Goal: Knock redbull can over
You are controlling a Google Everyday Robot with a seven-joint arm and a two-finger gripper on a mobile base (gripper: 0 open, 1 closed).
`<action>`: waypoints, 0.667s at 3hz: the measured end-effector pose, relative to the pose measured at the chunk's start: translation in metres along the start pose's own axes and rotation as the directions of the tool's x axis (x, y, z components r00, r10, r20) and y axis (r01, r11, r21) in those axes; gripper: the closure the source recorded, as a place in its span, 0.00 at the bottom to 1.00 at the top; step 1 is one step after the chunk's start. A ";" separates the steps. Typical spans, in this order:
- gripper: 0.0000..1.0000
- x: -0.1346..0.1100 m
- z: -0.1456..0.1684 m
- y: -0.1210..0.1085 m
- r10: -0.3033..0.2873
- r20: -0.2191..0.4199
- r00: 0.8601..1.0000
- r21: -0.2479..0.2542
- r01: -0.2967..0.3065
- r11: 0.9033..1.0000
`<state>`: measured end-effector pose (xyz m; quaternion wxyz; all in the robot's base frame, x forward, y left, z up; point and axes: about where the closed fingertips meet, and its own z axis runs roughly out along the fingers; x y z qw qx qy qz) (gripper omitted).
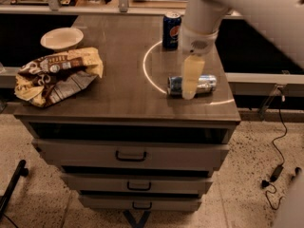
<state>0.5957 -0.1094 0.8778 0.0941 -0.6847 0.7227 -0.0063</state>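
Note:
The redbull can point(204, 84) lies on its side on the cabinet top point(118, 96), near the front right, blue and silver, its long axis running left to right. My gripper point(190, 82) hangs from the white arm straight down over the can's middle, its pale fingers in front of the can and hiding part of it. A shorter dark-blue Pepsi can point(171, 30) stands upright behind, at the back of the top.
A crumpled chip bag point(57, 75) lies at the left, with a white bowl point(61, 38) behind it. The cabinet has drawers below. A cable lies on the speckled floor at the right.

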 end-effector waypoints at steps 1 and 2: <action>0.00 0.045 -0.049 -0.007 0.005 0.035 0.999 0.094 -0.009 0.996; 0.00 0.092 -0.099 -0.005 -0.045 0.046 0.998 0.196 0.036 0.980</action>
